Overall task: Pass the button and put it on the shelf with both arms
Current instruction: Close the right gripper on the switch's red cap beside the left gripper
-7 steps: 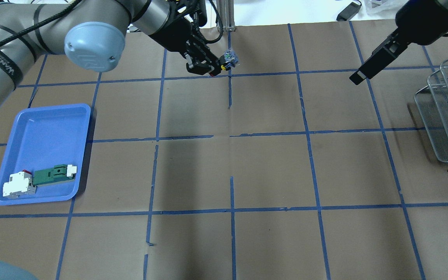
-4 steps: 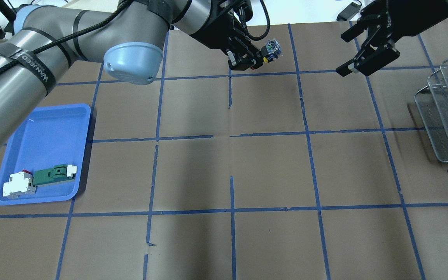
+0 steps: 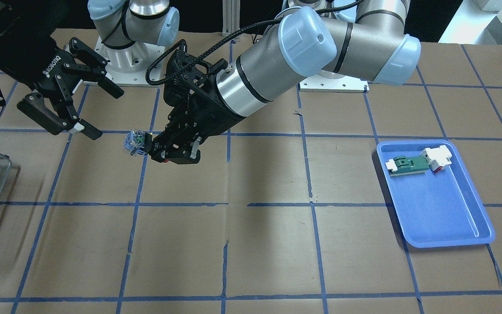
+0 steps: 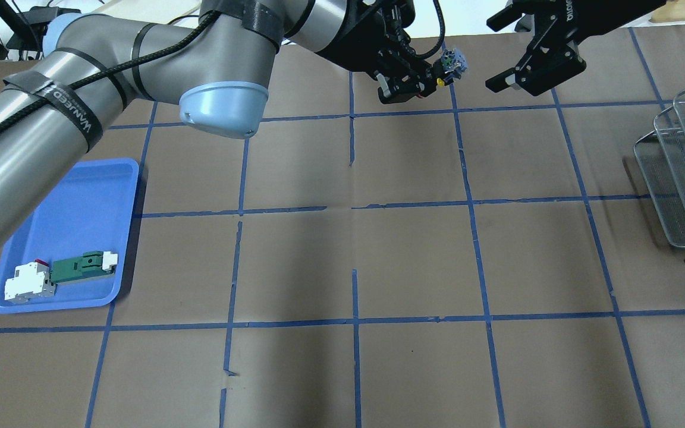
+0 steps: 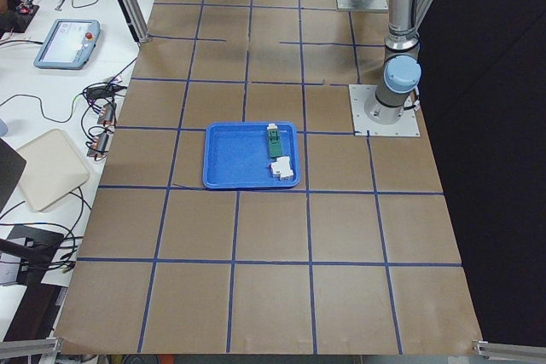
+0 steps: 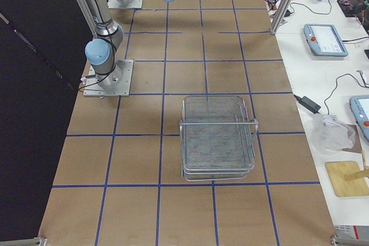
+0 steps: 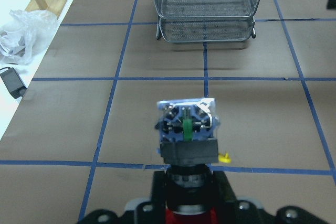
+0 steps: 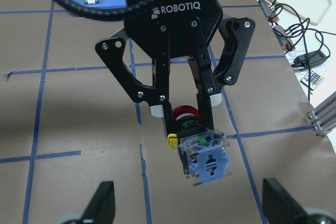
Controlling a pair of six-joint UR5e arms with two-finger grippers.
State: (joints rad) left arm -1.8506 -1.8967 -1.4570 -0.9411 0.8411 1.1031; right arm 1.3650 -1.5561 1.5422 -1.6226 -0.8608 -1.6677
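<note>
My left gripper (image 4: 431,80) is shut on the button (image 4: 453,62), gripping its black collar and red head and holding it above the table's far side, with the blue-and-white block pointing outward. The button also shows in the front view (image 3: 134,143), in the left wrist view (image 7: 186,124) and in the right wrist view (image 8: 205,158). My right gripper (image 4: 500,50) is open and empty, facing the button's block a short way off, not touching it. In the front view, the left gripper (image 3: 157,150) and the right gripper (image 3: 102,111) are close together. The wire-mesh shelf (image 4: 684,166) stands at the right edge.
A blue tray (image 4: 81,196) at the front left holds a green-and-white part (image 4: 84,266) and a white part (image 4: 27,282). The shelf (image 6: 218,136) stands on the brown paper with blue tape lines. Cables and devices lie beyond the table's far edge.
My left arm has carried the button to the right and farther back. My right gripper has moved left toward it and now shows open, with its jaws facing the button.
</note>
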